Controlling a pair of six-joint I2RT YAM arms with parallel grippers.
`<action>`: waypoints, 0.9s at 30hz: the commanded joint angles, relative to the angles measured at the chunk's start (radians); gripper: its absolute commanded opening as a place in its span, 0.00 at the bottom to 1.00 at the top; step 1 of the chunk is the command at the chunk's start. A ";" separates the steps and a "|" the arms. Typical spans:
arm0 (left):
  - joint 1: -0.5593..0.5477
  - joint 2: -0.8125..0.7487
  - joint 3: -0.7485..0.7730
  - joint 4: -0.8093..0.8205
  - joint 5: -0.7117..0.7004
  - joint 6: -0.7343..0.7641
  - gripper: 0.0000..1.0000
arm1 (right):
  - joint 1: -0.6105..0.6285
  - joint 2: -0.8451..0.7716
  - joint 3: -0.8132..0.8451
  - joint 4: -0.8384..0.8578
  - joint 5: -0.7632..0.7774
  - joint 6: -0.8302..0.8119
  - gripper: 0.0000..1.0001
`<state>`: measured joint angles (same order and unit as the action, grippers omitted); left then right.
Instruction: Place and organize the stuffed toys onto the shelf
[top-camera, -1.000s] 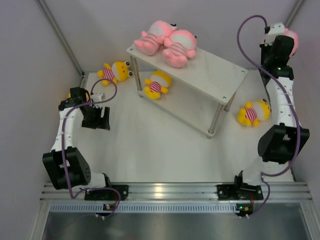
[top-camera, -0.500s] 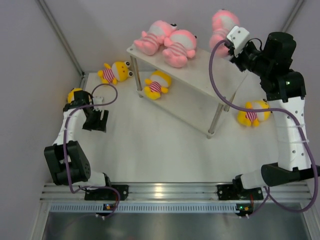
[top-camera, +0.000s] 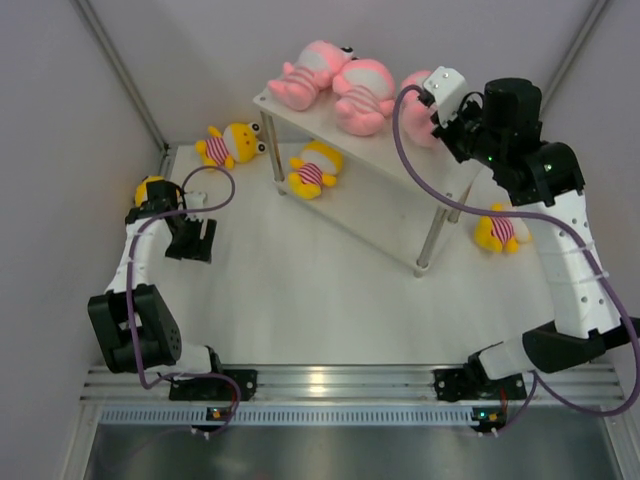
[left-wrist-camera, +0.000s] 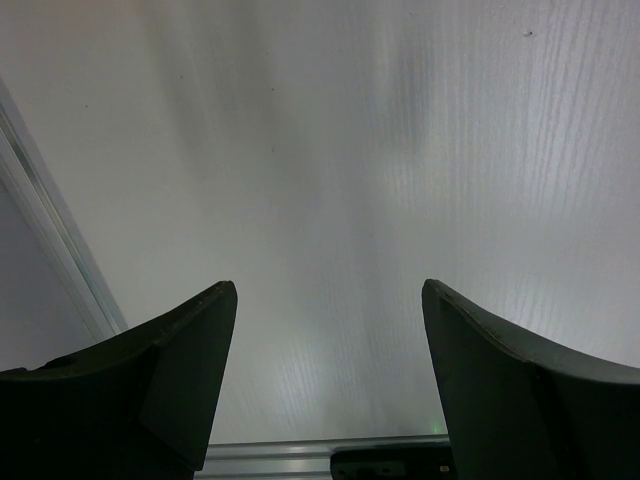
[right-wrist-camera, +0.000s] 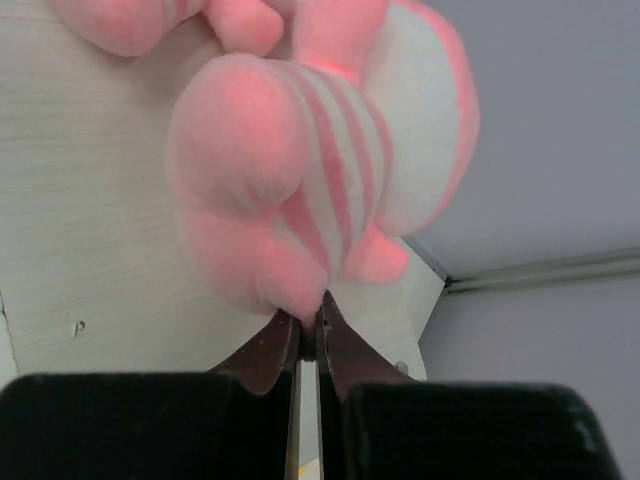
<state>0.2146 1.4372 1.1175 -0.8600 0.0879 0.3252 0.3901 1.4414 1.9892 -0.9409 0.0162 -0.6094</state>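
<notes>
- The right gripper (right-wrist-camera: 310, 322) has its fingers pinched tight on a pink plush toy in a pink-and-white striped shirt (right-wrist-camera: 300, 170). It holds the toy over the top board of the white 2-tier shelf with silver legs (top-camera: 420, 145).
- A second pink plush toy (top-camera: 305, 75) and a third pink plush toy (top-camera: 362, 95) lie touching at that board's far-left end.
- The left gripper (left-wrist-camera: 330, 300) hangs over the white table (left-wrist-camera: 350, 150) with its fingers spread and nothing between them.
- 1 yellow plush toy (top-camera: 315, 168) lies under the top board.

On the top board of the white shelf (top-camera: 430, 150), two pink striped toys (top-camera: 358, 95) were laid side by side at the far end. A third pink toy (right-wrist-camera: 300, 180) was pinched beside them by the right gripper (right-wrist-camera: 308, 322). One yellow toy (top-camera: 315, 168) was laid under the top board, a second yellow toy (top-camera: 232, 143) was seen left of the shelf, and a third yellow toy (top-camera: 503, 228) right of it.
</notes>
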 joint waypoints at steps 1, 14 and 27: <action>0.006 -0.026 -0.005 0.029 0.004 0.015 0.81 | 0.018 -0.120 -0.022 0.137 0.071 0.131 0.00; 0.005 -0.032 -0.008 0.029 0.010 0.020 0.81 | 0.177 -0.036 -0.004 -0.082 0.248 0.145 0.00; 0.006 -0.038 -0.015 0.029 0.012 0.031 0.81 | 0.262 -0.047 -0.027 -0.161 0.274 0.040 0.04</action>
<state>0.2146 1.4303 1.1023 -0.8581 0.0887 0.3431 0.6270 1.4479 1.9633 -1.0851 0.2577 -0.5423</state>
